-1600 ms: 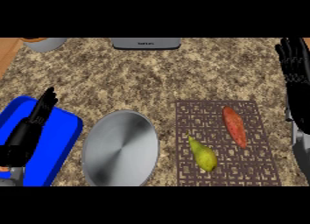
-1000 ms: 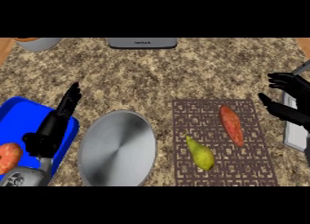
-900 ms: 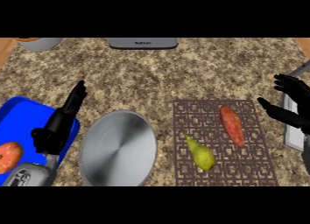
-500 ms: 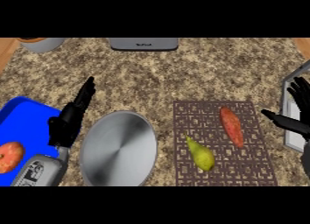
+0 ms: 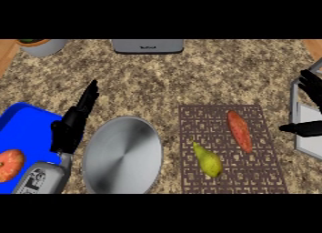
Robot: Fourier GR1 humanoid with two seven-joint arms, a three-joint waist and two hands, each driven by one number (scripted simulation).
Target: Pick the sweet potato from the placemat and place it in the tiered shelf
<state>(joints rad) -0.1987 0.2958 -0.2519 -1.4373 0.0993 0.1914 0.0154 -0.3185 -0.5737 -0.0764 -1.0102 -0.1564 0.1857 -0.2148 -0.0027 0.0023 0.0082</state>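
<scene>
An orange sweet potato [image 5: 239, 131] lies lengthwise on the right half of a brown patterned placemat [image 5: 254, 175]. Beside it on the mat, lower left, lies a yellow-green pear [image 5: 208, 161]. My right hand [image 5: 318, 96] is open at the right edge, fingers spread, thumb pointing left, to the right of the sweet potato and apart from it. Part of a grey tiered shelf [image 5: 309, 136] shows behind that hand at the right edge. My left hand [image 5: 75, 120] is open, fingers straight and pointing up, left of the plate.
A round silver plate [image 5: 122, 154] lies left of the placemat. A blue tray [image 5: 12, 125] at the left edge holds an orange-red fruit [image 5: 6, 165]. A grey appliance [image 5: 148, 45] and a pot [image 5: 40, 45] stand at the counter's far edge.
My right hand has moved down and toward the right edge beside the placemat. My left hand has risen from the blue tray and shifted right. The view has shifted slightly.
</scene>
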